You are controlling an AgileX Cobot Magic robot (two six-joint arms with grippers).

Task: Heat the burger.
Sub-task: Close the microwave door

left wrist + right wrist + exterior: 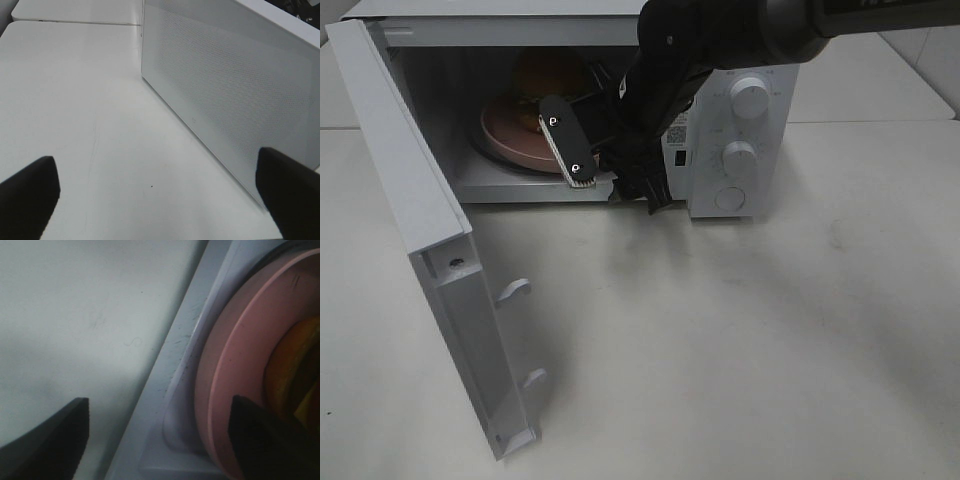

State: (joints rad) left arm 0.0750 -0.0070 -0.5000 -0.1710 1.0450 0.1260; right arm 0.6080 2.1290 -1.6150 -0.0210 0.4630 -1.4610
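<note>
Swung wide nearest the viewer, the white microwave door (420,200) stands open, and the pink plate (510,140) with the burger (545,72) on it is seen set inside for heating. Right gripper (159,407) jaws are spread at the plate's front rim, pinching nothing. Left gripper (156,160) jaws are spread empty beside the door's outer face.

Glossy black arm (672,70); flat black fingers (565,143), 2 pale screws, white ribbed pad.
</note>
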